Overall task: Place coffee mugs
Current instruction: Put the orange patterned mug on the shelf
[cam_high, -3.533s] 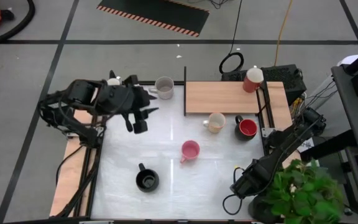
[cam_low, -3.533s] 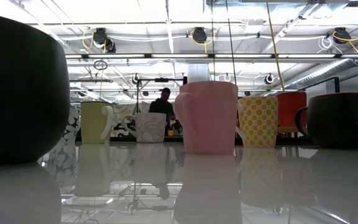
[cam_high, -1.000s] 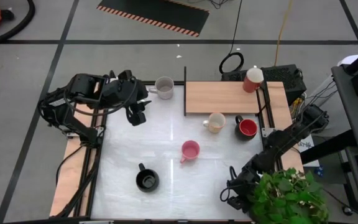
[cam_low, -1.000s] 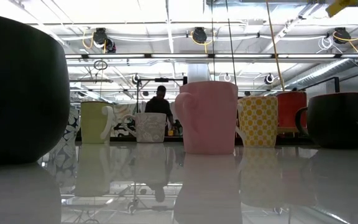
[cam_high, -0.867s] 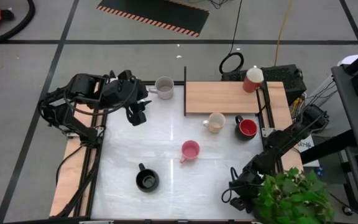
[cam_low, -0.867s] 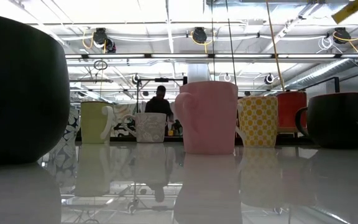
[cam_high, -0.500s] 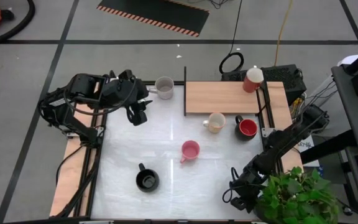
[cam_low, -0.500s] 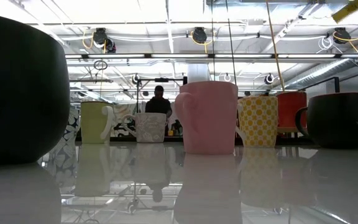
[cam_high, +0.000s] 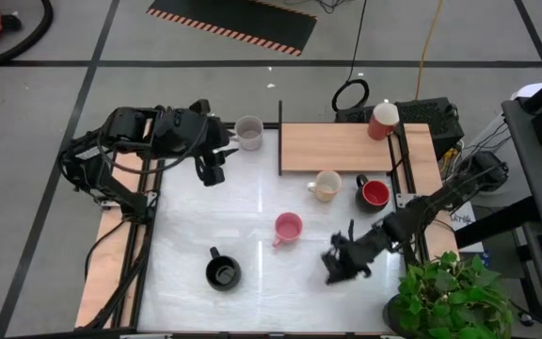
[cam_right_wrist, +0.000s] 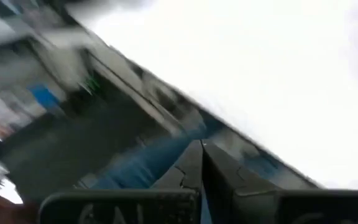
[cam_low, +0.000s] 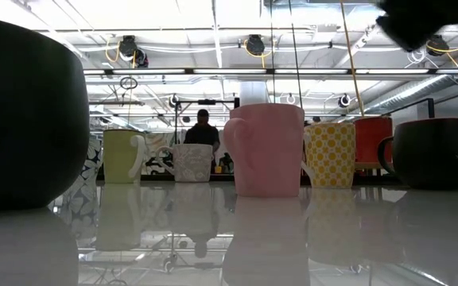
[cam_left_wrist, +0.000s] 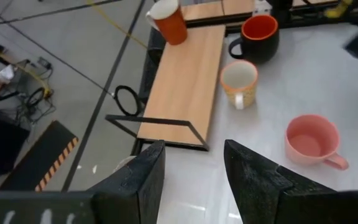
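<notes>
1. The step in hand looks like the reach for a mug: no mug is held now, and the right gripper is over the white table, near the pink mug, on the side of the plant.
2. The fingers of the right gripper are pressed together with nothing between them, as the right wrist view shows.
3. The left gripper hangs just beside the grey mug, at the table's far left corner. Its fingers stand about half open and hold nothing.
4. Taking the pink mug as landmark: the cream mug is near it, toward the wooden board; the black mug with red inside stands just beside the cream one; the all-black mug is well apart, toward the near left. A red mug stands at the far end of the board, farthest from the pink mug.
5. In my judgement, the next move asks the right gripper to open its fingers first, then come down over the cream mug's rim or handle, since shut fingers cannot take it.
6. Where the mugs must go I cannot tell; the board seems a likely place.
</notes>
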Available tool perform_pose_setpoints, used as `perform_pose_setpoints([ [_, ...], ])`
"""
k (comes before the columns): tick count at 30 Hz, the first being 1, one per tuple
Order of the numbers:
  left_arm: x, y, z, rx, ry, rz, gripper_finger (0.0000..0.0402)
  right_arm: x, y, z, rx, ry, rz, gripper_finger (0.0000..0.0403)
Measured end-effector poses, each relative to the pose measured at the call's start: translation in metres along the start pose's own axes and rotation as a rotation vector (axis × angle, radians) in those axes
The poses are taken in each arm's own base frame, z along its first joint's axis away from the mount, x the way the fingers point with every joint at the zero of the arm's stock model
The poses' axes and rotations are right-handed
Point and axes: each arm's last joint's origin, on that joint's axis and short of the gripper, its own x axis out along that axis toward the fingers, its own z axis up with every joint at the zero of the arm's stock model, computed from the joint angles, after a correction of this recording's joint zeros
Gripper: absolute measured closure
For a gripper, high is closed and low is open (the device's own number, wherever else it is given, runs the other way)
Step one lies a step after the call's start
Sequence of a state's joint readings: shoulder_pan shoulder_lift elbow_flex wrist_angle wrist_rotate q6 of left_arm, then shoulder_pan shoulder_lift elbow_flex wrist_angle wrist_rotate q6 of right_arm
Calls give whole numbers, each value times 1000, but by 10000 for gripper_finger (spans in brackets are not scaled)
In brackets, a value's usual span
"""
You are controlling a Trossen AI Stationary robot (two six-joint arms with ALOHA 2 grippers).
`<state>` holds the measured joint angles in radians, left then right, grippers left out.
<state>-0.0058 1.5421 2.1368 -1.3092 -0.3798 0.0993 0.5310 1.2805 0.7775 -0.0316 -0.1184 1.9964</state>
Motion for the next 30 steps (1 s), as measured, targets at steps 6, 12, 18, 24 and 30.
perform_pose_setpoints([
  [6, 4, 8, -3, 5, 26, -41, 232, -32, 42, 23, -55, -307, 93, 403],
  [12, 10, 17, -5, -23, 45, -39, 232, -72, 86, 47, -177, -444, 45, 403],
  [18, 22, 25, -5, -143, 76, -9, 232, -111, 111, 76, -297, -502, 14, 403],
  [24, 34, 26, -4, -323, 105, 7, 232, -130, 106, 107, -319, -463, -53, 403],
  [30, 48, 18, -2, -488, 139, 10, 231, -140, 105, 120, -438, -355, -46, 403],
])
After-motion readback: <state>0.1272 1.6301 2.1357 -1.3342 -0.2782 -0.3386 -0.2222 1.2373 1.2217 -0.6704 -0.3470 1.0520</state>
